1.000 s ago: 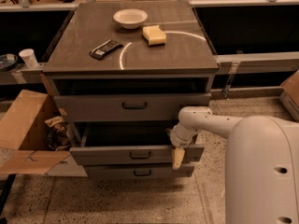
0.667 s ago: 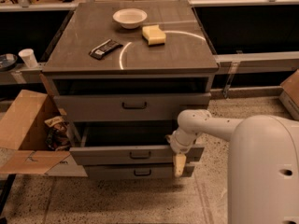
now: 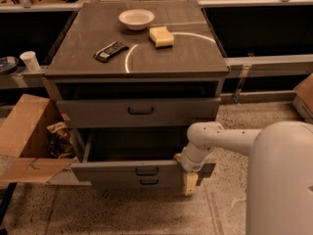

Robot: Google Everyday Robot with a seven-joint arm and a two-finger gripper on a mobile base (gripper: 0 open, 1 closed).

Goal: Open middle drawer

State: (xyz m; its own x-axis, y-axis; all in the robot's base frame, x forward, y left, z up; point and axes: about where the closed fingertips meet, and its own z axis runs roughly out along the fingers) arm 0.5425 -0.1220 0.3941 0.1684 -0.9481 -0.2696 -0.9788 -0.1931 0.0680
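- Drawer status: the middle drawer [image 3: 112,171] stands pulled well out of the cabinet, its front forward of the top drawer [image 3: 98,112].
- Position: the gripper [image 3: 190,179] sits at that front's right end, away from the handle [image 3: 146,171]; it is mostly open, not clenched.
- Step: judge the pull still under way. Next, finish the travel, then back the arm clear without nudging the front.

Bowl [image 3: 136,18], yellow sponge [image 3: 161,36], dark packet [image 3: 111,51] on the cabinet top [image 3: 188,58] — cardboard box [image 3: 23,129] at left
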